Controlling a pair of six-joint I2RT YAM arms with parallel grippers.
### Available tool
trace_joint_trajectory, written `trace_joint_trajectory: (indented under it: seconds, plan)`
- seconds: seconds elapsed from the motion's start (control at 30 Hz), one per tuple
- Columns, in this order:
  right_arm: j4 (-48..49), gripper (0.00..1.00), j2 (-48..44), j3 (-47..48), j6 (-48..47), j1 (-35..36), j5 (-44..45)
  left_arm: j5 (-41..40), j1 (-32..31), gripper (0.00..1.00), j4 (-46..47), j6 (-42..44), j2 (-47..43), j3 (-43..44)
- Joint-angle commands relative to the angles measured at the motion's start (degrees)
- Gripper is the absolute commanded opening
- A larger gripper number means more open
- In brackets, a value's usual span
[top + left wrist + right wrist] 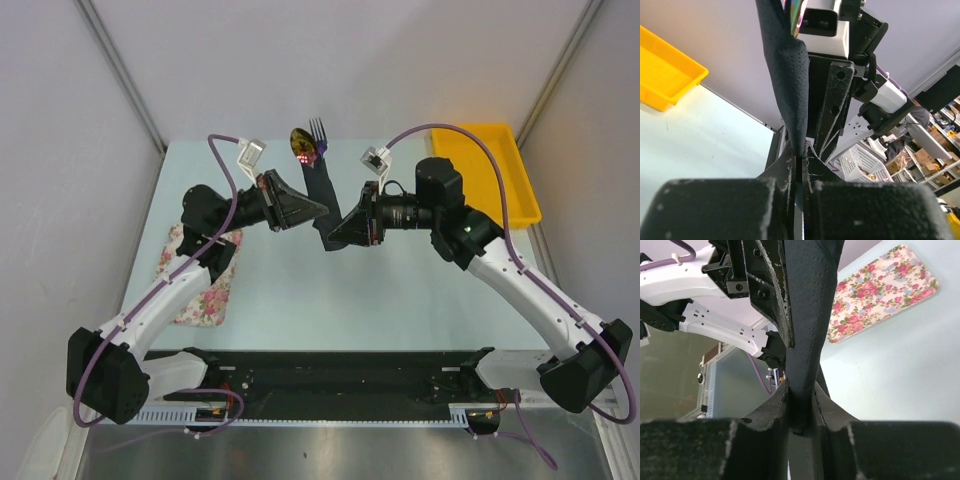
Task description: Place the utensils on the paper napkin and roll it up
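Observation:
The black paper napkin [322, 195] is rolled into a narrow strip and held between my two grippers above the table. The utensils [309, 143] stick out of its far end, a spoon bowl and a fork's tines showing. My left gripper [322, 209] is shut on the napkin roll [790, 80] from the left. My right gripper [330, 240] is shut on the napkin roll [810, 315] from the right, at its near end. The handles are hidden inside the roll.
A pink-and-white floral mat [200, 275] lies at the table's left, also seen in the right wrist view [877, 292]. A yellow tray [490, 170] stands at the back right, also seen in the left wrist view [665, 70].

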Motion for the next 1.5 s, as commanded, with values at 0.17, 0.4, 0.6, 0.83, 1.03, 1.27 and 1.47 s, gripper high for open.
trace_joint_trajectory:
  seconds: [0.17,0.4,0.6,0.83,1.03,1.27,1.47]
  plan:
    - [6.74,0.29,0.48,-7.15,13.21,-0.87,-12.28,-1.92,1.75,0.00,4.27,1.22,-0.20,3.21]
    - [7.44,0.10,0.30,-7.16,14.55,-2.01,-13.08,-1.91,1.75,0.00,5.15,0.96,-0.38,2.86]
    - [7.02,0.43,0.30,-6.46,14.56,-2.19,-12.73,-1.65,1.66,0.00,5.24,0.96,-0.29,3.12]
    - [-6.86,0.78,0.74,1.09,3.66,-6.05,-8.35,-1.30,1.84,0.00,5.24,1.13,-0.03,3.12]
    - [-4.43,0.75,1.71,8.13,1.45,-8.52,-4.21,-1.30,1.75,0.00,5.06,1.22,0.06,2.42]
    - [6.56,0.75,1.71,6.03,7.25,-7.29,-1.92,-2.35,1.66,0.00,10.59,-2.90,1.90,3.47]
    - [13.50,0.69,4.08,5.32,9.63,-4.83,-0.87,-2.71,1.66,0.00,12.09,-4.05,2.78,4.17]
